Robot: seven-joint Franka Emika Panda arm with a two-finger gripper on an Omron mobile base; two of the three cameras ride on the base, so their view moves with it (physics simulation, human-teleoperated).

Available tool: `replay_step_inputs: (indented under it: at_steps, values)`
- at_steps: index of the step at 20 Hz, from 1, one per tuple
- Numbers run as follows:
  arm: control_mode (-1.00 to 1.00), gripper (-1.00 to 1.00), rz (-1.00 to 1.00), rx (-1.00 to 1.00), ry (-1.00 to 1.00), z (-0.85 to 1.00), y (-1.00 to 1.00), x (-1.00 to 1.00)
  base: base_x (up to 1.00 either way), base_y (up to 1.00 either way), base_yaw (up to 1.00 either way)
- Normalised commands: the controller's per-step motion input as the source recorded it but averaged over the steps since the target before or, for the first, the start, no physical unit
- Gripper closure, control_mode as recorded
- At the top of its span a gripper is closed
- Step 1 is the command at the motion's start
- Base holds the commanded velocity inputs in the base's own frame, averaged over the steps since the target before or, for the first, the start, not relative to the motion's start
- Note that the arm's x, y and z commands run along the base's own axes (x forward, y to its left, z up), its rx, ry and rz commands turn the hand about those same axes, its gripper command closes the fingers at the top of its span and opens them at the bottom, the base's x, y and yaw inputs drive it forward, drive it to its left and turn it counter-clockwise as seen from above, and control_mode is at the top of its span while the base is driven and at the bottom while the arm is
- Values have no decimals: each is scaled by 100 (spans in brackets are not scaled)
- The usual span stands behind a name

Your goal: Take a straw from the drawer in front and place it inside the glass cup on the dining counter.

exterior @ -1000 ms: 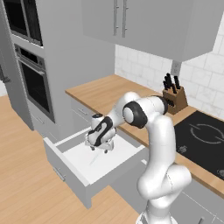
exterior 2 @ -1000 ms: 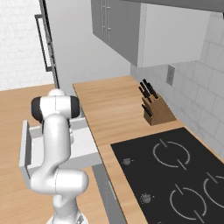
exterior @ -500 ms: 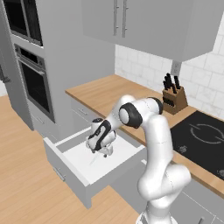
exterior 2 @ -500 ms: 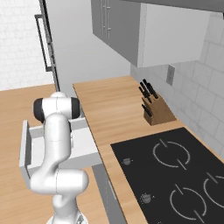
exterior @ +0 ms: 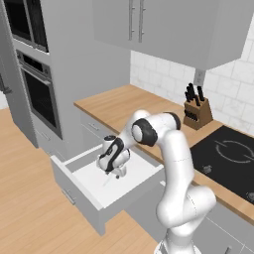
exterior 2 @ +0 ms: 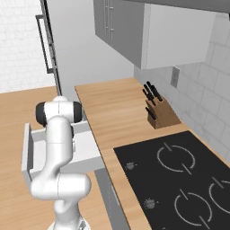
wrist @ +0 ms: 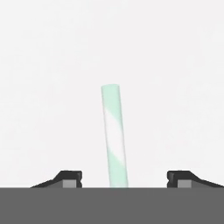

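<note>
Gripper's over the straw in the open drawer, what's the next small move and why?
Probably lower a little more, then close. In the hand view the straw lies on the white drawer floor, centred between the two fingertips, which stand wide apart with nothing gripped. The gripper looks just above the floor, so a short descent should bracket the straw.

White arm bent low, tool (exterior: 110, 173) pointing downward (fingers (wrist: 70, 178) spread wide apart).

1 straw (wrist: 114, 135), 1 drawer (exterior: 74, 187), 1 knife block (exterior: 197, 113).
</note>
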Motion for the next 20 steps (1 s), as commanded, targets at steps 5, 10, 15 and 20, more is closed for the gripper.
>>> replay_step_inputs:
  at_steps: [5,10,15,20]
  values:
    - [-100,-100,0,0,0,-47,0,-4,0,0,0]
    - [-100,100,0,0,-5,-72,0,-50,0,0,0]
    - [-100,100,0,0,-7,-77,0,-29,0,0,0]
    - [-100,100,0,0,-1,-37,0,3,0,0,0]
